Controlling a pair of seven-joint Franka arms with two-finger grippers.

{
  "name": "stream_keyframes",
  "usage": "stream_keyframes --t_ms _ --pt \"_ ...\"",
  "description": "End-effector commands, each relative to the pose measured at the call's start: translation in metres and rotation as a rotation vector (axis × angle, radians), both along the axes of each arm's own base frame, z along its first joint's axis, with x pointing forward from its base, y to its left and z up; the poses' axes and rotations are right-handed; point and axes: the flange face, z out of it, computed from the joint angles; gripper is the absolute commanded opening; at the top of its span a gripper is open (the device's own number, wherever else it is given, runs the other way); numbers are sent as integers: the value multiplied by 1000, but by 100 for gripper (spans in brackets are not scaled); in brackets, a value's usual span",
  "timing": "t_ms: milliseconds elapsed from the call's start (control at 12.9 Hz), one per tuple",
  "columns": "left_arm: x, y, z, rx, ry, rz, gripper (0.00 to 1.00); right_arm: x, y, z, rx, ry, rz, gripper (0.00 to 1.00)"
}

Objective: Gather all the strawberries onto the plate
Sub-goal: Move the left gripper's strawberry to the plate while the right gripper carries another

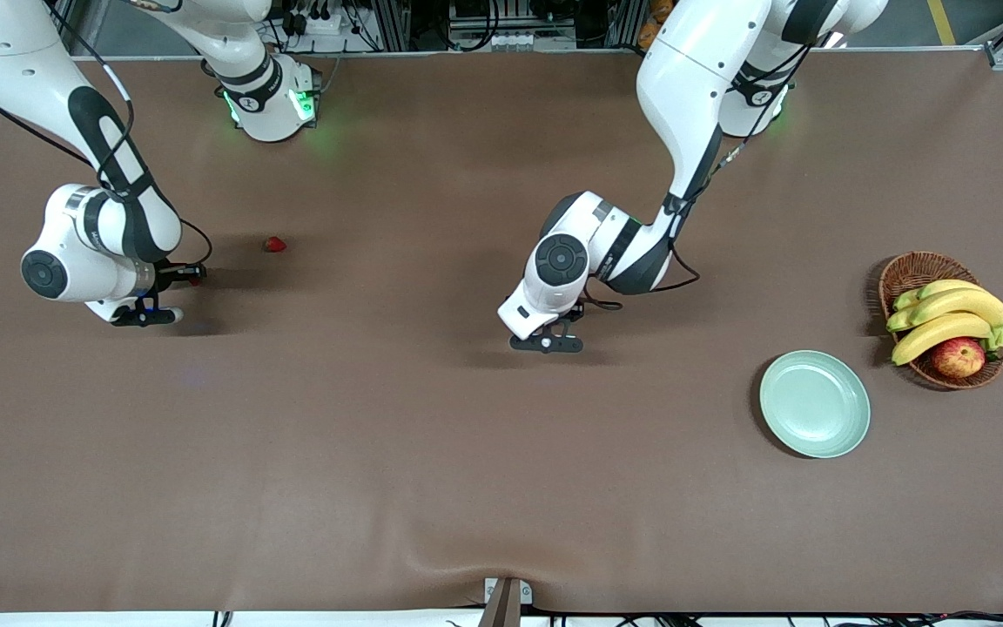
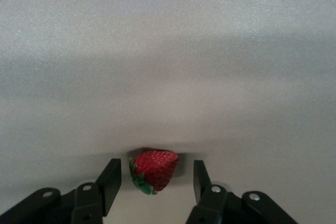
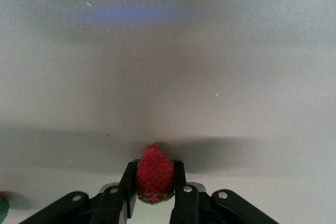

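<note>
The plate (image 1: 815,403), a pale green dish, lies bare on the brown table (image 1: 432,453) toward the left arm's end, with no berry on it. Just beside it, farther from the front camera, a wicker basket (image 1: 906,272) holds bananas (image 1: 950,313) and an apple (image 1: 959,357). The left claw (image 2: 157,181) is down at the table near the middle, its jaws apart and straddling a strawberry (image 2: 153,170) that lies on the cloth; gaps show on both sides of the berry, so it is not gripped. The right claw (image 3: 154,188), low at the right arm's end of the table, is clenched on a second strawberry (image 3: 155,174), which is pinched between the two fingers (image 3: 128,184). A third strawberry (image 1: 274,245) rests on the table near the right claw, farther from the front camera and well apart from the plate.
</note>
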Motion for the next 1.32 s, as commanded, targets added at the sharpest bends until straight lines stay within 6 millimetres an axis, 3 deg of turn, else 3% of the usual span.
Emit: stream_keyframes --t_ms 0,310,465,543,698,930,1240 --pt "-1 -2 -4 -8 0 23 57 7 9 21 9 -35 39 0" --pt "-1 -2 -3 -7 -3 19 30 44 30 75 -1 -163 89 0" --pt "4 2 2 -11 -7 16 23 67 48 102 -5 -229 129 0" --pt "17 15 23 -17 -13 33 20 89 71 128 -11 -291 177 0" --pt "30 32 42 -10 -7 49 16 106 92 150 -13 -337 214 0" --pt "60 79 74 -19 3 22 12 127 131 180 -7 -369 267 0" --pt "104 166 97 -36 7 -15 12 144 181 204 45 -422 291 0"
